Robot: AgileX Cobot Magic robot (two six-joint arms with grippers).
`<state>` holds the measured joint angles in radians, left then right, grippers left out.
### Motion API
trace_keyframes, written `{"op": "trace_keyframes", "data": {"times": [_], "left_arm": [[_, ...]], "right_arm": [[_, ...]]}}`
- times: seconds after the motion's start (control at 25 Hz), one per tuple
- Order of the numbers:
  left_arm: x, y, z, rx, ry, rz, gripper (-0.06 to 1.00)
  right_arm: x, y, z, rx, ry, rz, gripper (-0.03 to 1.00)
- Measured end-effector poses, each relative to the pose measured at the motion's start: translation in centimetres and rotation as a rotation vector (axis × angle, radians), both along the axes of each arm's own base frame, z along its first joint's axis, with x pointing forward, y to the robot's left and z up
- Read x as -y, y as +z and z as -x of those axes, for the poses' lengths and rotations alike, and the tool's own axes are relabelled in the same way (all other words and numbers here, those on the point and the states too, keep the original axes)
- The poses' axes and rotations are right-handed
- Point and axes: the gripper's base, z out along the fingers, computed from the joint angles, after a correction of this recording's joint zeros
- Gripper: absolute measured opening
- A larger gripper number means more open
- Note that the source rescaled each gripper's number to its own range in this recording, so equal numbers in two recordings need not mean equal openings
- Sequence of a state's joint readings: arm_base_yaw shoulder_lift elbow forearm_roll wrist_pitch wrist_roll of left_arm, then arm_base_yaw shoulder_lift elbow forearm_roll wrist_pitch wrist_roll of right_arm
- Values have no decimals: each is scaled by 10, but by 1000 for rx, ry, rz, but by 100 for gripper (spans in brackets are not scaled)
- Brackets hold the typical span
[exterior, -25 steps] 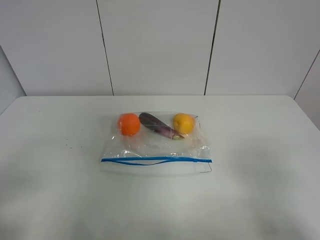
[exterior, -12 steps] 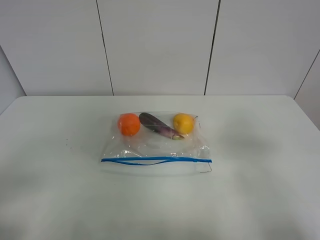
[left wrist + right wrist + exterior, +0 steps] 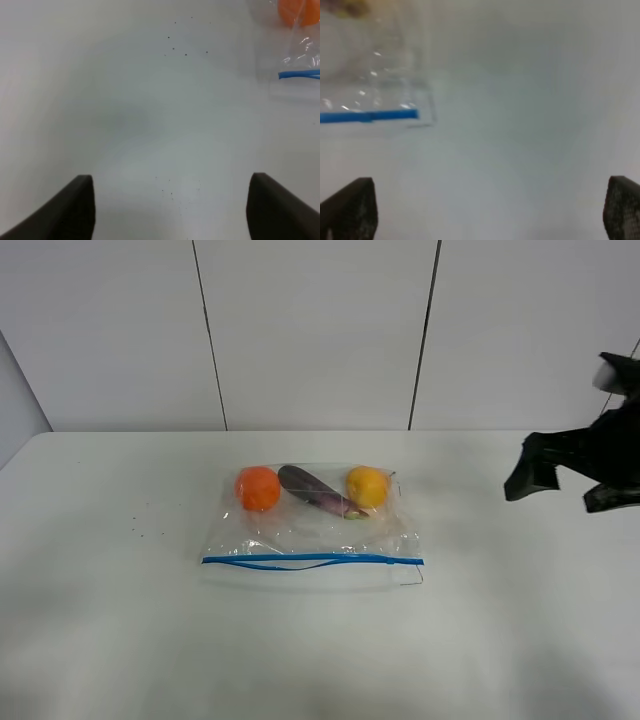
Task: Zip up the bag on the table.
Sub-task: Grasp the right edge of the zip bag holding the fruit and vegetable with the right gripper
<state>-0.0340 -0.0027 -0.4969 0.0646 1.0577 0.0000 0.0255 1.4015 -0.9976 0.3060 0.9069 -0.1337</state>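
White table [image 3: 110, 640], grey panelled wall behind. Bag [image 3: 310, 525] lies flat mid-table, with the produce toward the far edge and the blue zip strip [image 3: 312, 559] toward the near edge. Strip shows a split line left of centre, so I read it as unsealed there; can't tell for the rest. Nothing touches the bag. Right gripper [image 3: 560, 492] hangs near the right edge, well apart from the bag, jaws spread, empty. Left gripper [image 3: 170, 200] is over bare table on the bag's left-edge side, jaws spread, empty. Progress: nil, and the whole closing run is left.
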Motion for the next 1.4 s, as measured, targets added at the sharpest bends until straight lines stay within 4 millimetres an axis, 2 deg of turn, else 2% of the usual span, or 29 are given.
{"op": "trace_keyframes", "data": {"times": [0.12, 0.2, 0.36, 0.56, 0.92, 1.08, 1.2, 1.4], "left_arm": [[0, 0, 0, 0, 0, 0, 98], [0, 0, 0, 0, 0, 0, 98], [0, 0, 0, 0, 0, 0, 98], [0, 0, 0, 0, 0, 0, 98], [0, 0, 0, 0, 0, 0, 98], [0, 0, 0, 0, 0, 0, 98], [0, 0, 0, 0, 0, 0, 98], [0, 0, 0, 0, 0, 0, 98]], "right_arm": [[-10, -32, -28, -43, 46, -100, 100], [-17, -53, -41, -77, 68, -167, 100], [-27, -92, -56, -122, 150, -276, 100], [-29, -126, -69, -144, 183, -393, 100], [-39, -159, -100, -171, 298, -587, 100], [-42, -176, -100, -190, 313, -642, 99], [-44, -182, -101, -185, 312, -682, 93], [-45, -191, -100, -197, 307, -715, 90]]}}
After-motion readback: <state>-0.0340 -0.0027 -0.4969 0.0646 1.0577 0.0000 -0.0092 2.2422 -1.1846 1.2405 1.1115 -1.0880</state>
